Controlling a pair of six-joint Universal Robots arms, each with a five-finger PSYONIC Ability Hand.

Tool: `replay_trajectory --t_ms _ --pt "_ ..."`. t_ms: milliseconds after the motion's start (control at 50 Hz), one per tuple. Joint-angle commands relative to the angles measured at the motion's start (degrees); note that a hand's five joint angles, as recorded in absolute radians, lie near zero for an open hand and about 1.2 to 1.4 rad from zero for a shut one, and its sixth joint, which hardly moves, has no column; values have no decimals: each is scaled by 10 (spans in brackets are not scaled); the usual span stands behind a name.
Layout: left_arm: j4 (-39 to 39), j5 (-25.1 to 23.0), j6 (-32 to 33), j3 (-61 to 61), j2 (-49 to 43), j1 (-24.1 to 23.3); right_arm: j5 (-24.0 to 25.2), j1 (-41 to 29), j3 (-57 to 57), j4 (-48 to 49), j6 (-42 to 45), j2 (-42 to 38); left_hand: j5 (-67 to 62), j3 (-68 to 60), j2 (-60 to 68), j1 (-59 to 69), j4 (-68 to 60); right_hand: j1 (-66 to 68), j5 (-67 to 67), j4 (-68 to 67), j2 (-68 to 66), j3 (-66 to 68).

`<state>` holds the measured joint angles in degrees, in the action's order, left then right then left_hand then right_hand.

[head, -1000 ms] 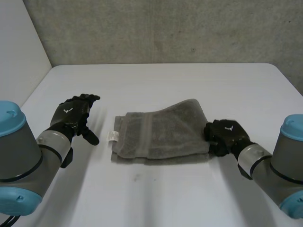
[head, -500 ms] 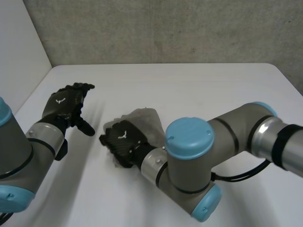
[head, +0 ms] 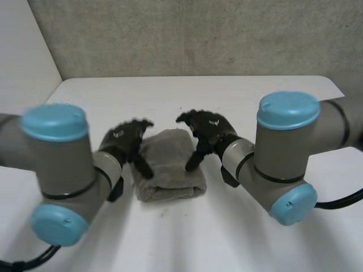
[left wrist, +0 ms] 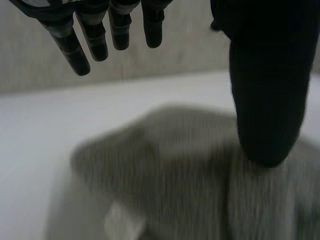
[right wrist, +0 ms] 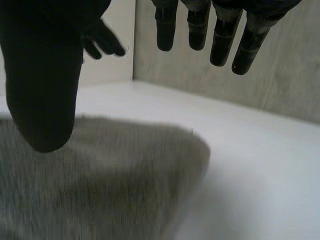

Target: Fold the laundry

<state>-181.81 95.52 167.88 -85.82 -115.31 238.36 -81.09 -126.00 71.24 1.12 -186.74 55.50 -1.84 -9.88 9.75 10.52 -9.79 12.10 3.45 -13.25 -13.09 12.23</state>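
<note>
The folded towel [head: 169, 170] lies on the white table [head: 187, 238], near its middle, between the two robot hands. The left robot hand [head: 122, 137] is at the towel's left edge, and the right robot hand [head: 211, 127] is above its far right corner.

Left robot hand [left wrist: 267, 90]: the fingers are straight and spread wide, holding nothing. The thumb points down over the towel [left wrist: 175, 170]. I cannot tell whether its tip touches the cloth.

Right robot hand [right wrist: 42, 85]: also spread wide, with straight fingers clear of the cloth and nothing held. The thumb hangs over the towel [right wrist: 100, 170] near its rounded corner, and contact is likewise unclear. The right wrist view also shows the fingers of the left robot hand [right wrist: 102, 42] beyond the thumb.

Markings: a small white label [left wrist: 122, 222] sits at the towel's edge, under the left palm. No writing on it can be read. Each robot hand has a small white mark on its back, which is also unreadable.

Materials: the towel is grey terry cloth with a soft nap, folded into a compact block with rounded corners. The table is smooth and matt. The wall [head: 198, 34] behind it is grey, rough and mottled.
</note>
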Motion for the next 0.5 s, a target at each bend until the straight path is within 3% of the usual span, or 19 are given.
replay_trajectory --t_ms 20,140,320,360,380,420,500 --pt "9 56 23 -6 -67 -4 6 3 -19 -11 57 -77 9 -10 11 4 -11 -21 -34 33 31 -22" --pt "8 56 78 -8 -50 -4 -1 3 -36 -13 106 -91 15 -5 6 -1 -6 -21 -34 33 31 -22" --pt "16 49 96 62 76 -4 -24 15 -50 -13 106 41 9 -10 11 4 -11 -21 -34 33 31 -22" --pt "47 49 94 104 107 3 -76 41 -58 -19 108 113 4 -15 16 9 -16 -21 -34 33 31 -22" --pt "47 49 94 104 107 3 -77 41 -58 -19 108 113 4 -15 16 9 -16 -21 -34 33 31 -22" --pt "109 50 94 161 126 13 -127 71 -66 -45 111 159 4 -15 16 9 -16 -21 -34 33 31 -22" --pt "195 50 91 211 138 39 -156 109 -78 -84 112 189 8 -12 13 5 -13 -21 -34 33 31 -22"
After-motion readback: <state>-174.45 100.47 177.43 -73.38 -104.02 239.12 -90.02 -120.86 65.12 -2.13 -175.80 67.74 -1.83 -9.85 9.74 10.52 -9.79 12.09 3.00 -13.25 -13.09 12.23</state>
